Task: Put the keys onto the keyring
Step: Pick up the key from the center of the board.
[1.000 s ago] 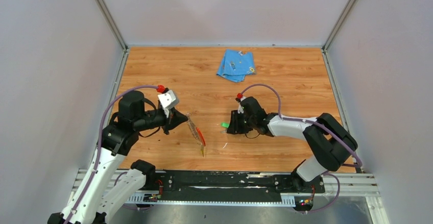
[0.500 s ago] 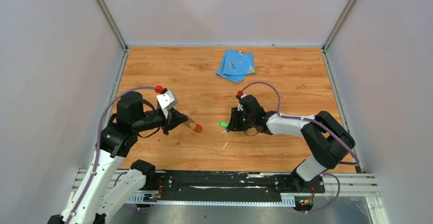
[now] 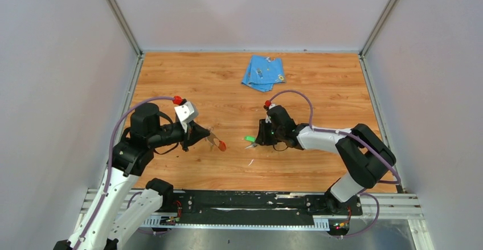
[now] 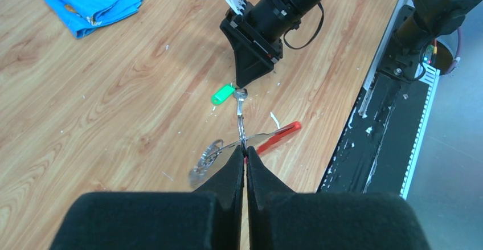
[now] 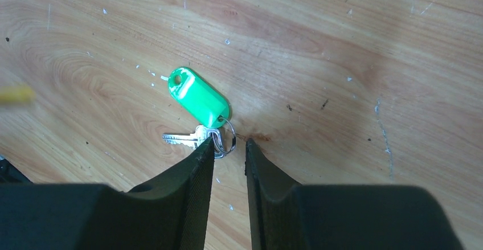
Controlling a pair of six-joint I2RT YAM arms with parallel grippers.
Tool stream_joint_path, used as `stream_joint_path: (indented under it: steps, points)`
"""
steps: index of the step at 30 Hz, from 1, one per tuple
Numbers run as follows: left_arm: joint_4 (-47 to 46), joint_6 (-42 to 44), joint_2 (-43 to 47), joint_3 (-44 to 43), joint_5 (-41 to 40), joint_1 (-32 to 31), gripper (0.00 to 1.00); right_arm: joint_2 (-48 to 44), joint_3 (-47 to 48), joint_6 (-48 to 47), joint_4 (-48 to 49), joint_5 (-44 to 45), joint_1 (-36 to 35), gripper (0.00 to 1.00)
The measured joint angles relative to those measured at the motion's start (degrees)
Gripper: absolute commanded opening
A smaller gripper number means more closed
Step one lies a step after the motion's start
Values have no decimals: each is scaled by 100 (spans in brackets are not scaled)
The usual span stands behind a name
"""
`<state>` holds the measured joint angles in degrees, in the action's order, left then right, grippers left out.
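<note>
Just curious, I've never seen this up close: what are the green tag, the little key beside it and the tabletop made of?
Green tag: probably plastic, given its smooth, glossy sheen. Key: silvery metal, bright, with cut teeth. Tabletop: a wood-grain pattern, either real wood or laminate, with a matte finish scuffed by pale specks and scratches.

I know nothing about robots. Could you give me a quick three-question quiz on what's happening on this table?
1. True or false: the left gripper is shut on the keyring.
2. What colour is the tag on the key at the right gripper? A red, B green, C blue.
3. Fill in: the folded cloth at the table's far side is ____.
Key: 1 true; 2 B; 3 blue.
</note>
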<state>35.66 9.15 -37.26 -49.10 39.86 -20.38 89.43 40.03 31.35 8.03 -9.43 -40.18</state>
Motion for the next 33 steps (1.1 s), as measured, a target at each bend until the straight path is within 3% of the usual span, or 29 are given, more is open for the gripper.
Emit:
stream_joint_path:
  steps: [6,13,18,25,33]
  points:
    - [-4,0,4,4,-2,0,0,59,0,-2,101,-66,7,20]
    - [-4,0,11,7,0,0,0,109,-2,-52,168,-216,7,1]
    - [-44,2,55,83,17,0,0,22,-17,-402,334,-378,7,1]
    - [-142,2,87,203,118,0,0,-1410,-166,-1475,256,-824,9,1]
    - [-573,149,238,417,407,0,0,-3003,522,-2341,-1397,-1617,-42,1]
